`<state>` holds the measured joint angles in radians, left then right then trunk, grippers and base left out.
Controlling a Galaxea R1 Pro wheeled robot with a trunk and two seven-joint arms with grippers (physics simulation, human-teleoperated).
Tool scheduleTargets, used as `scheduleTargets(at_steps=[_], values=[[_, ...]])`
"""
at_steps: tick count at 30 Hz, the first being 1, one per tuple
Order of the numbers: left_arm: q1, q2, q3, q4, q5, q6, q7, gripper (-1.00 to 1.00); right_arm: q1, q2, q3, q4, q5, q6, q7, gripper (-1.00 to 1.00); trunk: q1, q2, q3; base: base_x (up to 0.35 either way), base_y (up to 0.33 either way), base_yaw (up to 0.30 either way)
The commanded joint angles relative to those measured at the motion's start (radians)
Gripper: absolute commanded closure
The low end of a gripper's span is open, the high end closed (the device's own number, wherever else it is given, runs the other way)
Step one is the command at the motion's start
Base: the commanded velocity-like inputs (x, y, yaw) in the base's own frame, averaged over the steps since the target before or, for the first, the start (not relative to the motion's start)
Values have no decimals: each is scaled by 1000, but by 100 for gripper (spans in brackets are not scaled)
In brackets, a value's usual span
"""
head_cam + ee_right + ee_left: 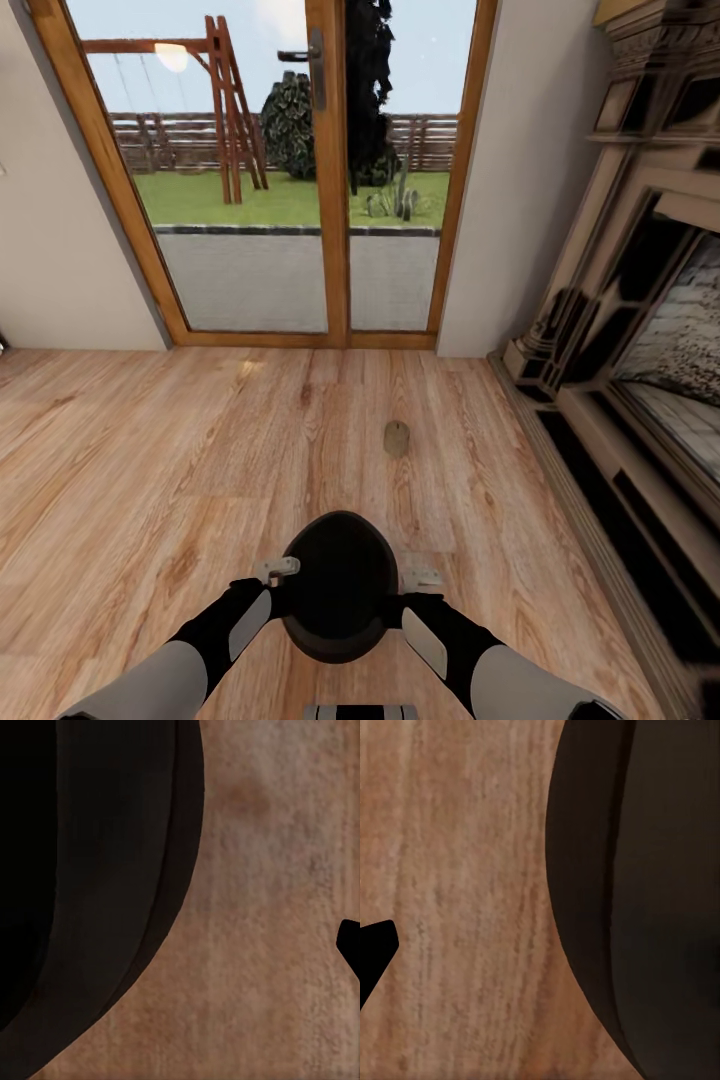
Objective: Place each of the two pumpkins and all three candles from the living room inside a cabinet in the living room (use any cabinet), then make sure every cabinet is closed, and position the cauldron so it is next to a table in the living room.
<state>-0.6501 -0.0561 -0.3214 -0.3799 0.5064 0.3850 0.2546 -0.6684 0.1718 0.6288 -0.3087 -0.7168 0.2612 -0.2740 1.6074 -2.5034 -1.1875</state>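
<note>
Black cauldron (338, 585) above plank floor (150, 470), candle (397, 438), glass doors (290, 170) beyond.

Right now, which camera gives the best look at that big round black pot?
The head view: it shows the whole matte black rounded cauldron, between both arms above the wooden floor. Each wrist view catches just one curved dark side of it.

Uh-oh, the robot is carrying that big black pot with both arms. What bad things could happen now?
The cauldron is only squeezed between the left gripper and right gripper, so it might slip and drop onto the wooden floor. It also hides the floor just ahead, and a candle lies in plain view beyond; the robot might bump it.
</note>
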Motion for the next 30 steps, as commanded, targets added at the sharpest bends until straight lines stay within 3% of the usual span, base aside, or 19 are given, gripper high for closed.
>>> scheduleTargets(at_steps=[1, 24, 25, 30], values=[[0, 1, -8, -2, 11, 3, 9, -100, 0, -1, 9, -1, -9, 5, -9, 100, 0, 0, -1, 0, 0, 0], [0, 1, -11, -4, 8, 2, 9, -100, 0, 0, 9, -1, -9, 6, -10, 100, 0, 0, -1, 0, 0, 0], [0, 1, -11, -4, 8, 2, 9, 100, 0, 0, 10, -1, -9, 6, -10, 100, 0, 0, -1, 0, 0, 0], [0, 2, -11, -4, 7, 2, 9, 100, 0, 0, 9, -1, -9, 6, -10, 100, 0, 0, -1, 0, 0, 0]])
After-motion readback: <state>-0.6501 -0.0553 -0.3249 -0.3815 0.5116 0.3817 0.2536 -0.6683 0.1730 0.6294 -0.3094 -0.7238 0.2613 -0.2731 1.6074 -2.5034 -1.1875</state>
